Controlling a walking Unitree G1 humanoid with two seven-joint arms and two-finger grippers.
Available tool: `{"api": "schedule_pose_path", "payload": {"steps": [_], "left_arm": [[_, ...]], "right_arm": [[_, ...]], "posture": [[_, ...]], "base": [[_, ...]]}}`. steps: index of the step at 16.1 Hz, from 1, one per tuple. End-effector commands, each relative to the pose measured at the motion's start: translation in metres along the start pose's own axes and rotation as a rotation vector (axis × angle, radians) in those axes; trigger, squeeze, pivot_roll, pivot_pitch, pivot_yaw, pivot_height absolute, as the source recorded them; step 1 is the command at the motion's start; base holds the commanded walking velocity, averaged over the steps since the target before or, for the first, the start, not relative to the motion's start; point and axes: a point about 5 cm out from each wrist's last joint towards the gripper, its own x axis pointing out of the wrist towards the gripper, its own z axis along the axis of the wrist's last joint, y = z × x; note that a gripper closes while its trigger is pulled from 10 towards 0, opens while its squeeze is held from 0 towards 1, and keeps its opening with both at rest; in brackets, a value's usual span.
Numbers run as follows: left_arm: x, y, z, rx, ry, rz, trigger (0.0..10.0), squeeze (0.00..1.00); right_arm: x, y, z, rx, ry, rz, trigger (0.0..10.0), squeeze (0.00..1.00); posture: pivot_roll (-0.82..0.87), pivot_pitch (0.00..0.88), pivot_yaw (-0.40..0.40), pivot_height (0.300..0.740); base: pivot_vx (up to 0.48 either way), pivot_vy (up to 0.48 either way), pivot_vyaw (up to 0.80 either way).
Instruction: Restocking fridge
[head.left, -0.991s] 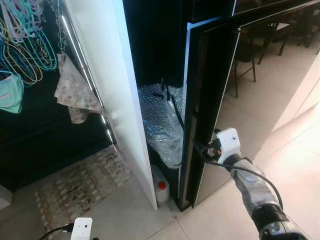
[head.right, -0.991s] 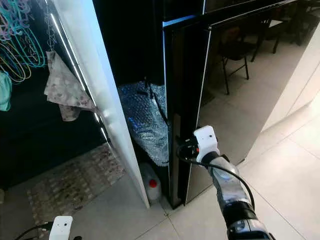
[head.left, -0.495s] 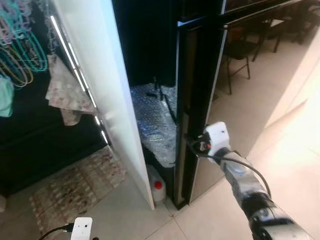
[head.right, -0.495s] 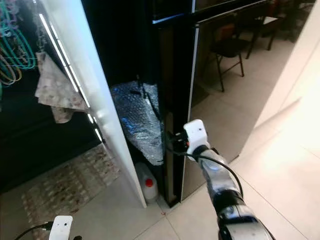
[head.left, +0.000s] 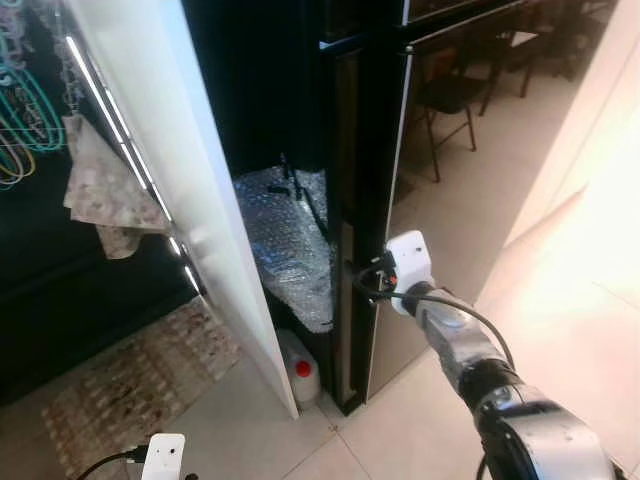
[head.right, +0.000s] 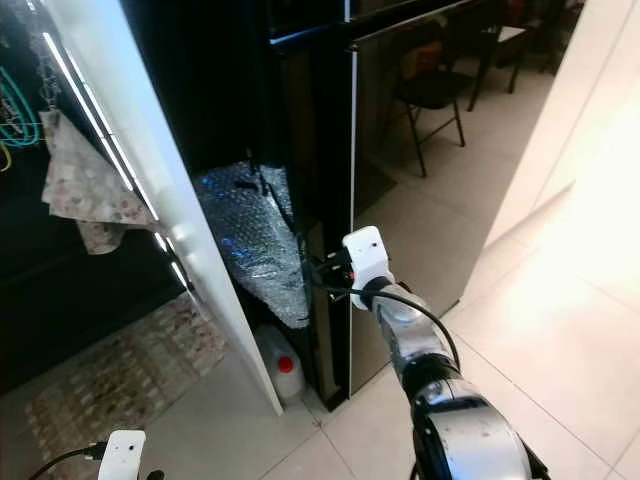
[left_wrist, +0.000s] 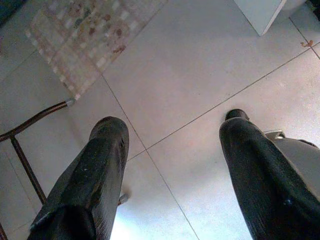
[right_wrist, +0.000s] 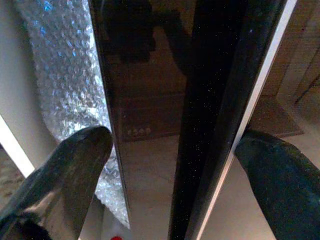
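On a pale tiled floor (head.left: 560, 330) with a patterned rug (head.left: 130, 375) by a white panel (head.left: 190, 190), the right tool (right_wrist: 170, 165) straddles the edge of the black fridge door (head.left: 375, 200), fingers spread, bubble wrap (head.left: 285, 245) behind, while the left tool (left_wrist: 170, 165) hangs released.

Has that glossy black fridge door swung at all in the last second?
No. The glossy black fridge door has not swung; only the camera's view has shifted.

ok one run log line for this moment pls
step: fridge door | right tool: open, fingers astride black door edge | left tool: open, idle over floor | bottle on floor
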Motion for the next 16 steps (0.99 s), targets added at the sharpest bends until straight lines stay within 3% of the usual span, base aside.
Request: {"api": "schedule_pose_path", "payload": {"steps": [1, 6, 9, 12, 14, 16], "left_arm": [[0.0, 0.004, -0.001, 0.005, 0.002, 0.014, 10.0, 0.0], [0.0, 0.002, 0.001, 0.005, -0.003, 0.011, 10.0, 0.0], [0.0, 0.002, 0.0, 0.004, -0.001, 0.01, 10.0, 0.0], [0.0, 0.001, -0.002, 0.001, 0.003, 0.012, 10.0, 0.0], [0.0, 0.001, -0.002, 0.002, 0.003, 0.012, 10.0, 0.0], [0.0, 0.001, -0.001, 0.005, 0.002, 0.011, 10.0, 0.0]], "right_arm": [[0.018, 0.016, 0.049, -0.049, -0.158, 0.069, 10.0, 0.0], [0.024, 0.021, 0.055, -0.039, -0.154, 0.06, 10.0, 0.0], [0.013, 0.008, 0.035, -0.022, -0.149, -0.016, 10.0, 0.0], [-0.021, -0.028, -0.003, 0.043, -0.164, -0.322, 10.0, 0.0], [-0.063, -0.05, -0.044, 0.073, -0.152, -0.58, 10.0, 0.0], [-0.09, -0.049, -0.085, 0.118, -0.036, -0.655, 10.0, 0.0]], "posture": [[0.0, 0.008, 0.095, 0.74], [0.0, 0.007, 0.09, 0.74], [-0.01, 0.013, 0.086, 0.74], [-0.02, 0.011, 0.076, 0.74], [-0.03, 0.0, 0.076, 0.74], [-0.04, 0.0, 0.078, 0.74]], "base": [[0.0, 0.0, 0.0], [0.0, 0.0, 0.0], [0.0, 0.0, 0.0], [0.0, 0.0, 0.0], [0.0, 0.0, 0.0], [0.0, 0.0, 0.0]]}}
